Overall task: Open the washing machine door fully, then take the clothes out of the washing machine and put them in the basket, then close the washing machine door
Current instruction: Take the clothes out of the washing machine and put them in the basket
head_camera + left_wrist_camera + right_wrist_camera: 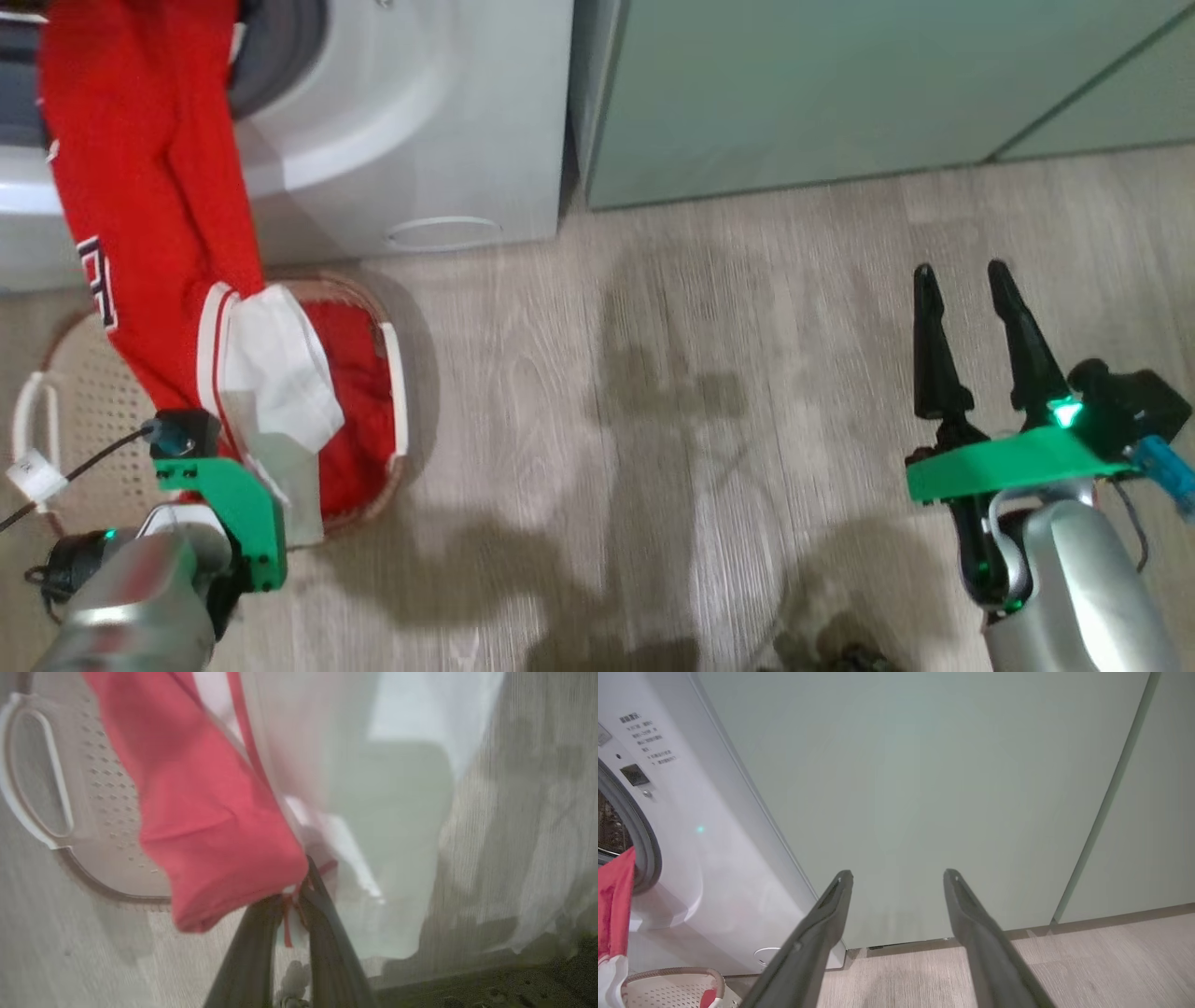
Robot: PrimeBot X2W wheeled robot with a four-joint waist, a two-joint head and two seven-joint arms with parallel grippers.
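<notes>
Here, basket [89, 401] holding red clothes [149, 187], left hand [296, 896] clenched on them, right hand [962, 271] released

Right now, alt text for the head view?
Red clothes hang from the washing machine down into the basket on the floor, the left gripper shut on their lower end. The right gripper stands open at right.

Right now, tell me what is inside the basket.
Red clothes hang from the washing machine into the right end of the basket; its left end shows bare perforated base. Whatever lies under the fabric is covered.
</notes>
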